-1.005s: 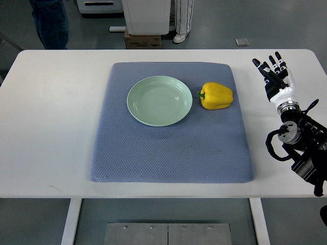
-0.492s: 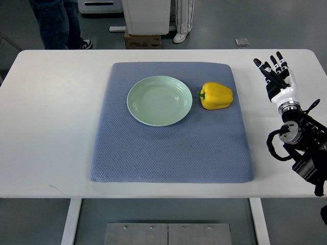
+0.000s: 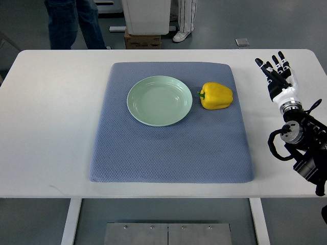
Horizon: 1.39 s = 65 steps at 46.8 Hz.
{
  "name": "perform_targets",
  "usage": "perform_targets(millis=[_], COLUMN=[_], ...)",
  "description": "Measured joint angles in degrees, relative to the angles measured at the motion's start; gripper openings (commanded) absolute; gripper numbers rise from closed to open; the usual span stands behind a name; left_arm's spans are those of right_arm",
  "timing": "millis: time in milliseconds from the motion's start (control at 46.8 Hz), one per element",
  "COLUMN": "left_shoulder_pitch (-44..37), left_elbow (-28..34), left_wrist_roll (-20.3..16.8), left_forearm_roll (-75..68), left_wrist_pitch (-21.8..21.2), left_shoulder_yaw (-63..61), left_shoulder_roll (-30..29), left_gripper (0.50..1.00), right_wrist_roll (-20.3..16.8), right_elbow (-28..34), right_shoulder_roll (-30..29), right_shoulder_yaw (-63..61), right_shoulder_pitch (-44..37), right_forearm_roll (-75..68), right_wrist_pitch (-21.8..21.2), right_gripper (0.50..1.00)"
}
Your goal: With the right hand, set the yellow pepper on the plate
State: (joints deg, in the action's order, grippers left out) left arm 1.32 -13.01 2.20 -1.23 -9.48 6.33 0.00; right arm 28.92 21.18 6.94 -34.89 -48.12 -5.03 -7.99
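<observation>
1. At the far left top edge — a person's legs (image 3: 76,23) in blue jeans, standing beyond the white table (image 3: 51,127).
2. Centred on the table, a blue-grey mat (image 3: 168,153), lying flat.
3. On the mat's upper middle, a pale green plate (image 3: 159,100), bare of food.
4. Just beside the plate's right rim, apart from it — the yellow pepper (image 3: 216,96), on its side on the mat, green stem pointing toward the plate.
5. Well right of the pepper, over bare table near the right edge, the right hand (image 3: 277,80): black fingers (image 3: 269,75) extended and slightly spread, gripping nothing.
</observation>
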Motion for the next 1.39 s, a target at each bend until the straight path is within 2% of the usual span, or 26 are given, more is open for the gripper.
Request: perform_targets(millis=[299, 749, 1155, 1390], left_shoulder_pitch=[0.0, 0.0, 0.0, 0.0], left_elbow=[0.0, 0.0, 0.0, 0.0], left_wrist_roll=[0.0, 0.0, 0.0, 0.0], left_forearm_roll=[0.0, 0.0, 0.0, 0.0], left_wrist_pitch=[0.0, 0.0, 0.0, 0.0], left_shoulder_yaw=[0.0, 0.0, 0.0, 0.0], left_shoulder_roll=[0.0, 0.0, 0.0, 0.0], left_gripper=[1.0, 1.0, 1.0, 1.0], right_wrist_roll=[0.0, -0.3, -0.7, 3.7], right_elbow=[-0.1, -1.0, -4.9, -4.4], right_shoulder_roll=[3.2, 3.2, 4.4, 4.5], right_shoulder_yaw=[-0.2, 0.0, 0.1, 6.4], right_shoulder_pitch=[-1.9, -1.6, -0.9, -0.6], right_forearm_roll=[0.0, -0.1, -0.1, 0.1], right_wrist_pitch=[0.0, 1.1, 1.1, 0.9], right_gripper=[1.0, 1.0, 1.0, 1.0])
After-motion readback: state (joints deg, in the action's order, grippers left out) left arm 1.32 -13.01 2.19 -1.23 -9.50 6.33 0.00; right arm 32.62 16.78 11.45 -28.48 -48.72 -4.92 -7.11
